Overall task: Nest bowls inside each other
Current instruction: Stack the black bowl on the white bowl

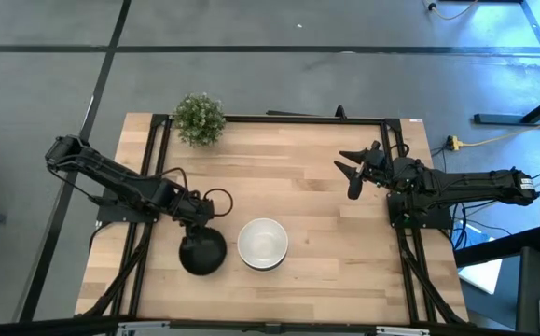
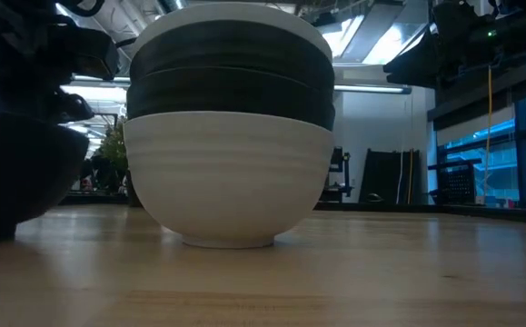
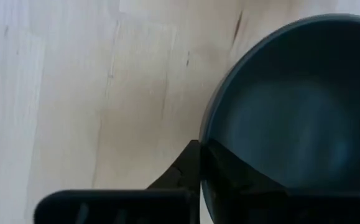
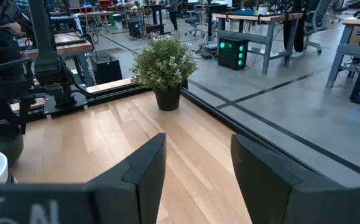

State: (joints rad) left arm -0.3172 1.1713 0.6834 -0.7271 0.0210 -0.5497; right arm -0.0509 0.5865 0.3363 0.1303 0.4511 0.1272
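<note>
the last black bowl (image 1: 202,252) stands on the table (image 1: 307,196) at about 7 o'clock from the table's middle, just beside the stack of bowls (image 1: 263,244), which is at about 6 o'clock. in the low view the stack shows a white bowl at the bottom, dark bowls inside it, and a white rim on top. so only this one black bowl is, i think, not yet nested.

the left gripper (image 1: 199,217) is at the black bowl's far rim, at 12 o'clock of the bowl. in the left wrist view one dark finger (image 3: 183,174) is outside the wall and the rim is right at it, so the fingers seem to be narrow on the rim, but a firm hold i cannot confirm.

to do this step well, the grip should be secure before lifting. the bowl must go up higher than the stack's top rim, then toward 3 o'clock, be centred over the stack and lowered level. a low pass could knock the stack.

the right gripper (image 1: 352,170) waits at about 2 o'clock, well apart, its fingers partly open and holding nothing.
</note>
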